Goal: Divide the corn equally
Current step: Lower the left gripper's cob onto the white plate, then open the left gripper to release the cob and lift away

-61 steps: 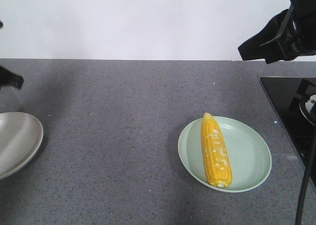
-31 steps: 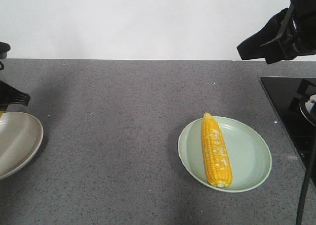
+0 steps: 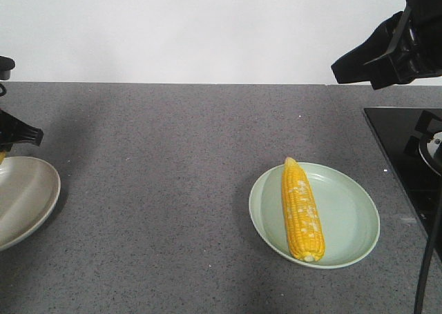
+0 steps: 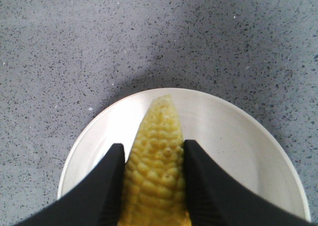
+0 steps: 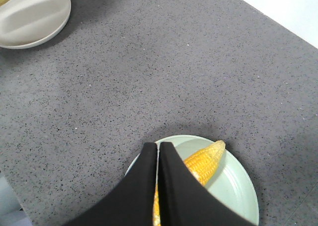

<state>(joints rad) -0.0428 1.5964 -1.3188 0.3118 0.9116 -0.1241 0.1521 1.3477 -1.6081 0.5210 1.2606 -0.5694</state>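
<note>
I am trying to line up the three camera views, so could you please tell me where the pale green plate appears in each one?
Front view: pale green plate at lower right, a cob lying on it.
Left wrist view: not in it; only a white plate shows.
Right wrist view: bottom centre, partly behind the right gripper.
Shared landmark: the grey speckled counter.

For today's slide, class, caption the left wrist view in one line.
Left gripper clamps a corn cob above a white plate on the grey counter.

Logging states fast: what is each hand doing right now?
Left hand: closed on a corn cob over the white plate.
Right hand: closed, empty.
</note>
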